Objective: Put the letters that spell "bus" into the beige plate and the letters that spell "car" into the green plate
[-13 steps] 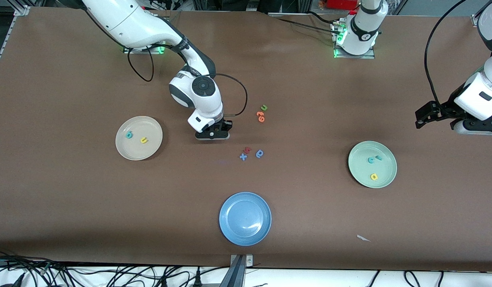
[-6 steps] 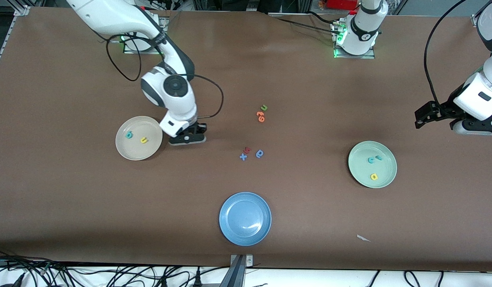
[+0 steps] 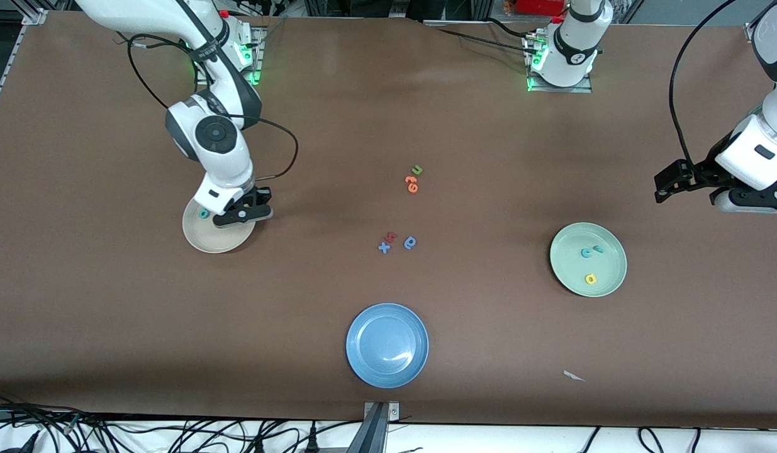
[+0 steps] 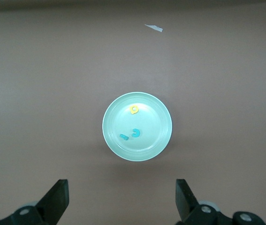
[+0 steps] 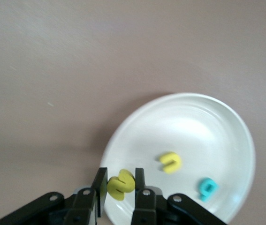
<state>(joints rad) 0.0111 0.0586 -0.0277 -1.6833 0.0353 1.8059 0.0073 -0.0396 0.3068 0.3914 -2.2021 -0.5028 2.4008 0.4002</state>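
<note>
Table [image 3: 489,352]: blue plate [image 3: 387,345], stray letters [image 3: 397,241]

brown table [image 3: 489,352]; cream-beige plate [image 5: 217,117] with yellow u [image 5: 171,162] and teal b [image 5: 207,187]; yellow s [image 5: 120,184]; mint-green plate [image 4: 118,140]; blue plate [image 3: 387,345]; orange letters [image 3: 412,184], maybe two.

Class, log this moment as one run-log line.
right gripper: shut on yellow foam s, over round beige plate | left gripper: open, waiting

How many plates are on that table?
3: a beige plate under the right hand, a green plate toward the left arm's end, a blue plate nearest the front camera.
</note>
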